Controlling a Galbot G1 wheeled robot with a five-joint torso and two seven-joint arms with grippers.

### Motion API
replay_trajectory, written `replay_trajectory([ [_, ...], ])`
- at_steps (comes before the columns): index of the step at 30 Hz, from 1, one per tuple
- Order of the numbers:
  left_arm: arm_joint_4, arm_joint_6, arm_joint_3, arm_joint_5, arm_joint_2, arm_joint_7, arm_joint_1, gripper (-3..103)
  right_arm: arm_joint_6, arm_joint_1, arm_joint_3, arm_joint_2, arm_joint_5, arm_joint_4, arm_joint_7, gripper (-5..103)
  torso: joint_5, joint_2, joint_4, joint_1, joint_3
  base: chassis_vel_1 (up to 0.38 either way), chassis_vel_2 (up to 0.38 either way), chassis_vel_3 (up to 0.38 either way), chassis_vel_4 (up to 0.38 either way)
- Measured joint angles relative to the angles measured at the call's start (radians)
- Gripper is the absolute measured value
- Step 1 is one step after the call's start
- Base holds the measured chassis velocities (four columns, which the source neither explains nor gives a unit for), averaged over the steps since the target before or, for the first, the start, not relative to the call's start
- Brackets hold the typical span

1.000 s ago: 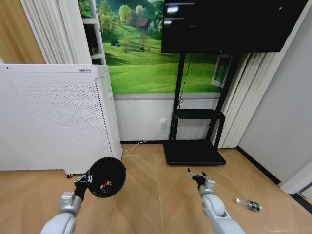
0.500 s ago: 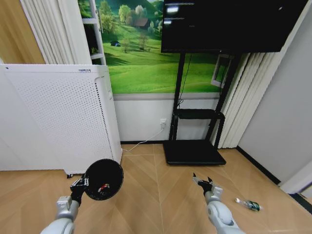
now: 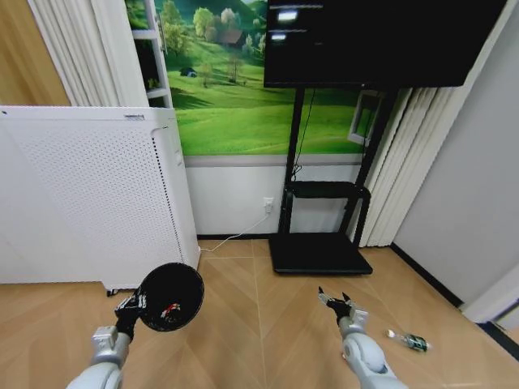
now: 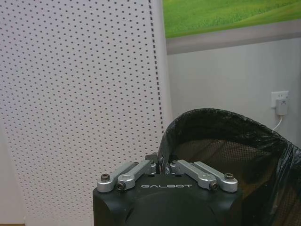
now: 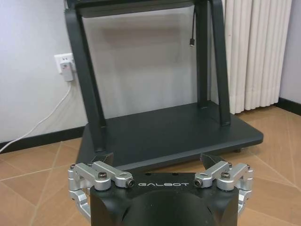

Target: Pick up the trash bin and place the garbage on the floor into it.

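At the far left of the head view stands a tall white perforated appliance (image 3: 97,194) against the wall, with pale curtains (image 3: 69,53) above it. Just in front of its lower corner, the left gripper (image 3: 130,306) holds the trash bin (image 3: 170,296) off the wooden floor (image 3: 259,324), tipped so that its open mouth faces the camera; its jaws are closed on the bin's rim, as the left wrist view confirms, where the fingers (image 4: 136,170) pinch the edge of the black mesh wall (image 4: 221,141). Inside the bin a small red-and-white scrap (image 3: 170,308) lies against the dark mesh. Behind, a green landscape mural (image 3: 235,97) covers the wall, and a white cable (image 3: 235,237) runs down from a wall socket (image 3: 268,203). Toward the middle stands a black TV stand (image 3: 320,251) carrying a dark screen (image 3: 381,40). In front of its base, the right gripper (image 3: 335,301) hovers above the floor with its jaws spread wide and nothing between them; the right wrist view shows both fingers (image 5: 101,162) well apart, pointing at the stand's flat base (image 5: 169,132). Farther right, near the grey wall, the small clear bottle with a green label (image 3: 409,341) lies on its side on the floor, well apart from the right gripper.
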Motion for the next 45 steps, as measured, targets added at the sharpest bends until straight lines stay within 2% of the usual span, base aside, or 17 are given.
replay_trajectory([
  [6, 0.006, -0.001, 0.003, 0.000, 0.001, 0.000, -0.003, 6, 0.003, 0.002, -0.005, -0.010, 0.003, -0.008, -0.002, 100, 0.0002, 0.000, 0.0000, 0.000, 0.000, -0.243, -0.239, 0.234, 0.229],
  [8, 0.011, -0.003, 0.004, 0.000, 0.000, 0.000, -0.004, 6, 0.030, 0.003, -0.009, -0.014, 0.000, -0.021, -0.005, 100, -0.0004, 0.000, 0.0000, 0.000, 0.000, -0.257, -0.262, 0.279, 0.266],
  [14, 0.016, -0.003, 0.009, 0.002, -0.002, 0.001, -0.005, 6, 0.044, 0.003, -0.020, -0.034, -0.002, -0.038, -0.013, 100, 0.0003, 0.000, -0.0003, 0.000, 0.000, -0.216, -0.236, 0.237, 0.219],
  [20, 0.022, -0.003, 0.017, 0.004, 0.002, 0.001, -0.006, 6, 0.003, 0.029, -0.066, -0.117, -0.007, -0.068, -0.019, 100, -0.0002, 0.000, 0.0002, 0.000, 0.000, 0.001, -0.002, 0.019, 0.015],
  [22, 0.034, -0.003, 0.028, 0.008, 0.009, -0.001, -0.005, 6, -0.034, 0.053, -0.136, -0.200, 0.001, -0.102, 0.001, 100, -0.0003, 0.000, 0.0005, 0.000, 0.000, 0.057, 0.073, -0.052, -0.082],
  [23, 0.034, -0.003, 0.028, 0.008, 0.009, -0.001, -0.005, 6, -0.034, 0.053, -0.136, -0.200, 0.001, -0.102, 0.001, 100, -0.0003, 0.000, 0.0005, 0.000, 0.000, 0.057, 0.056, -0.058, -0.083],
  [26, 0.050, -0.004, 0.048, 0.011, 0.016, -0.003, -0.004, 6, -0.057, 0.068, -0.242, -0.280, 0.005, -0.145, 0.024, 100, 0.0003, 0.000, 0.0004, 0.000, 0.000, 0.050, 0.035, -0.039, -0.026],
  [30, 0.060, -0.006, 0.065, 0.017, 0.018, -0.003, -0.004, 6, -0.062, 0.075, -0.315, -0.327, -0.002, -0.166, 0.031, 100, 0.0002, 0.000, -0.0003, 0.000, 0.000, 0.000, 0.000, 0.000, 0.000],
  [35, 0.067, -0.006, 0.073, 0.019, 0.019, -0.003, -0.006, 6, -0.062, 0.076, -0.328, -0.336, -0.004, -0.168, 0.031, 100, 0.0001, 0.000, -0.0002, 0.000, 0.000, 0.000, 0.000, 0.000, 0.000],
  [36, 0.070, -0.006, 0.077, 0.020, 0.019, -0.003, -0.009, 6, -0.063, 0.080, -0.371, -0.359, -0.007, -0.175, 0.034, 100, 0.0000, 0.000, -0.0002, 0.000, 0.000, 0.000, 0.000, 0.000, 0.000],
  [41, 0.078, -0.006, 0.086, 0.020, 0.020, -0.002, -0.018, 6, -0.065, 0.082, -0.432, -0.386, -0.007, -0.185, 0.034, 100, 0.0002, 0.000, -0.0004, 0.000, 0.000, 0.000, 0.000, 0.000, 0.000],
  [42, 0.081, -0.006, 0.091, 0.020, 0.023, -0.002, -0.020, 6, -0.064, 0.079, -0.470, -0.404, -0.006, -0.185, 0.034, 100, -0.0004, 0.000, 0.0010, 0.000, 0.000, 0.000, 0.000, 0.000, 0.000],
  [43, 0.081, -0.006, 0.091, 0.020, 0.023, -0.002, -0.020, 6, -0.064, 0.079, -0.470, -0.404, -0.006, -0.185, 0.034, 100, -0.0004, 0.000, 0.0010, 0.000, 0.000, 0.000, 0.000, 0.000, 0.000],
  [44, 0.088, -0.006, 0.097, 0.020, 0.027, -0.001, -0.021, 6, -0.063, 0.065, -0.514, -0.417, -0.004, -0.185, 0.026, 100, 0.0000, 0.000, -0.0002, 0.000, 0.000, 0.000, 0.000, 0.000, 0.000],
  [45, 0.099, -0.007, 0.101, 0.020, 0.030, 0.002, -0.024, 6, -0.056, 0.059, -0.561, -0.423, -0.006, -0.187, 0.021, 100, 0.0001, 0.000, 0.0002, 0.000, 0.000, 0.000, 0.000, 0.000, 0.000],
])
